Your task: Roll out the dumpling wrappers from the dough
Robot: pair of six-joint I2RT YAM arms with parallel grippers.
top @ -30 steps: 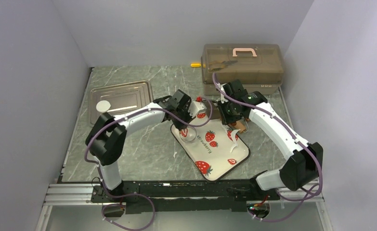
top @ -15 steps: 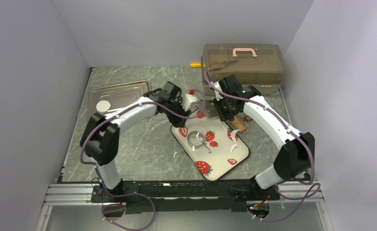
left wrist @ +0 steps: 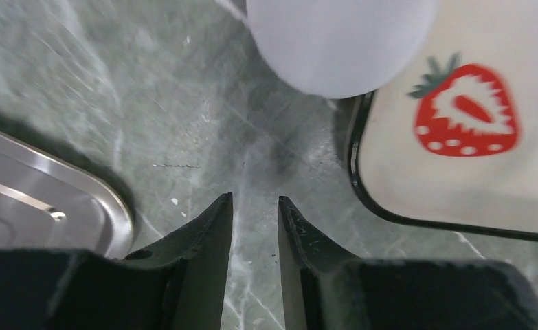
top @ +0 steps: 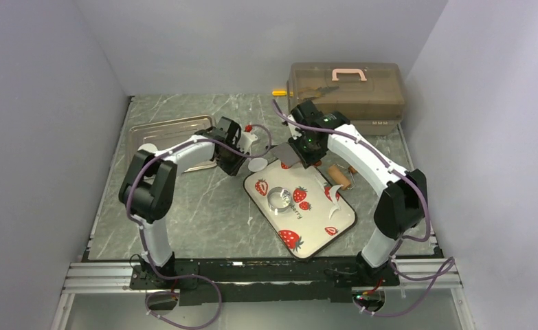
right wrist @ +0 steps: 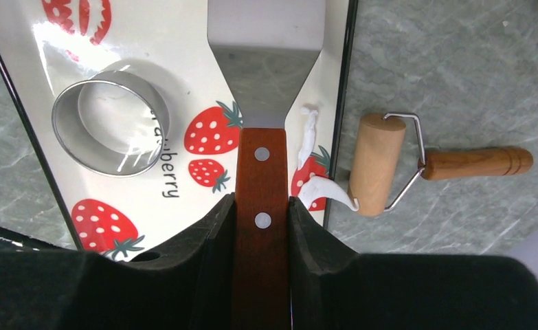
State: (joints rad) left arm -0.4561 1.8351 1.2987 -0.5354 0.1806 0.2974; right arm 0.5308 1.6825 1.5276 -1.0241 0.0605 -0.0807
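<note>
Left end effector (left wrist: 253,200): fingers parted by a narrow gap, nothing between them. It hangs over bare marble table (left wrist: 149,103), left of the strawberry plate (left wrist: 458,179).

One dumpling wrapper (left wrist: 341,41), a flat white disc, lies on the table ahead of those fingertips, just beside the plate's far-left corner. Whether it overlaps the rim I cannot tell. The rounded corner of a metal tray (left wrist: 46,199) shows further left of the plate.

Right end effector (right wrist: 260,201): closed on the spatula (right wrist: 264,69), both fingers clamped on the riveted wooden handle. The metal blade points away from the wrist and sits over the plate's far edge. Blade height above the plate cannot be judged.

On the plate, left of the spatula handle: a shiny round ring (right wrist: 65,120), open side up.

On the plate, right of the handle and along the right rim: thin white dough scraps (right wrist: 310,134), one a narrow strip and one a curl. The tip of the curl reaches the rim.

Off the plate, just beside its right rim: a wooden rolling pin (right wrist: 372,165) lying flat on the table, handle pointing away from the plate.

Beyond the plate's far side: a brown translucent storage box (top: 345,93) with a pink handle, lid shut.
</note>
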